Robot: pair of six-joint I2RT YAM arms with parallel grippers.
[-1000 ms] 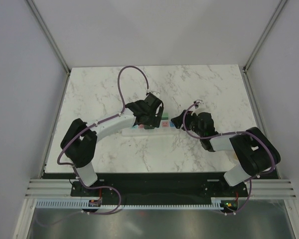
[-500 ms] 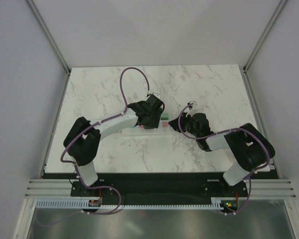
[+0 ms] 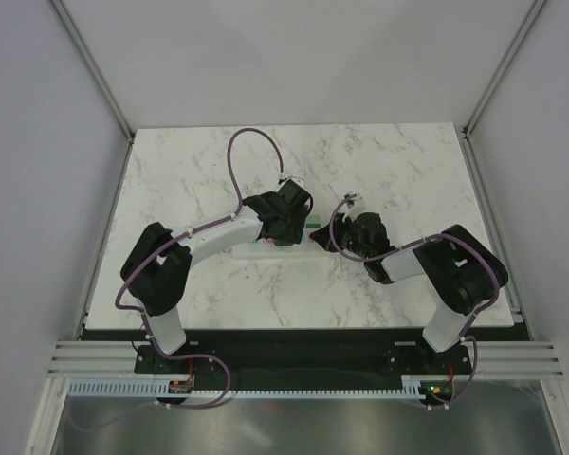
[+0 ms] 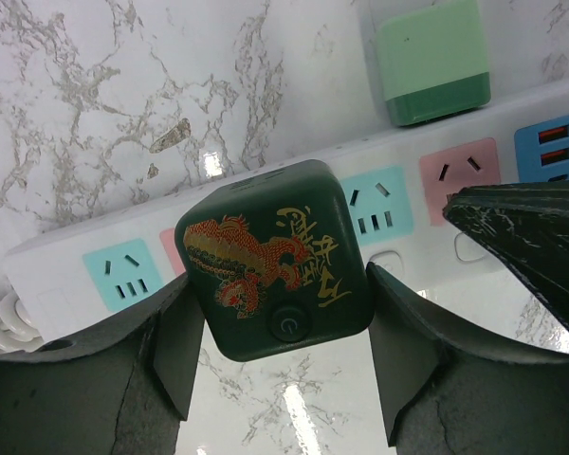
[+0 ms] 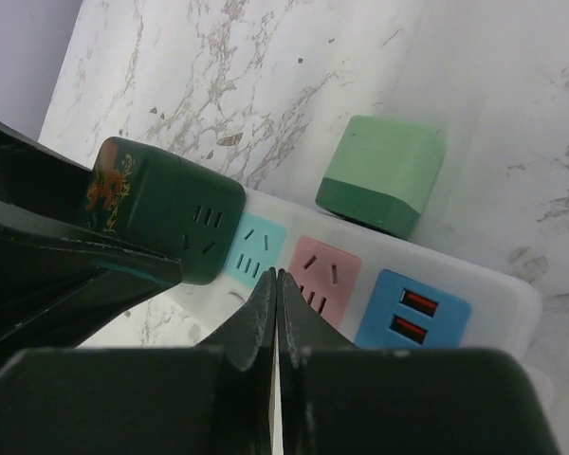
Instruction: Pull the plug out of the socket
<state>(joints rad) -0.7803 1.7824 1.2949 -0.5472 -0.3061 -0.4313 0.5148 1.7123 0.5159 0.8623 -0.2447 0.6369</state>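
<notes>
Dark fingers point(image 4: 408, 341) of the left gripper point(image 4: 283, 327) clamp the dark green plug point(image 4: 270, 256) on both sides, and it sits plugged into the white power strip point(image 4: 47, 284). The right gripper point(image 5: 276, 284) has its fingers pinched together, tips down by the strip's pink outlet. A light green block point(image 4: 431, 57) lies just beyond the strip on the marble table point(image 4: 95, 114).

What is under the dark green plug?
The dark green plug sits on the white power strip. The outlet directly below it and the plug's pins are covered, so they cannot be seen.
</notes>
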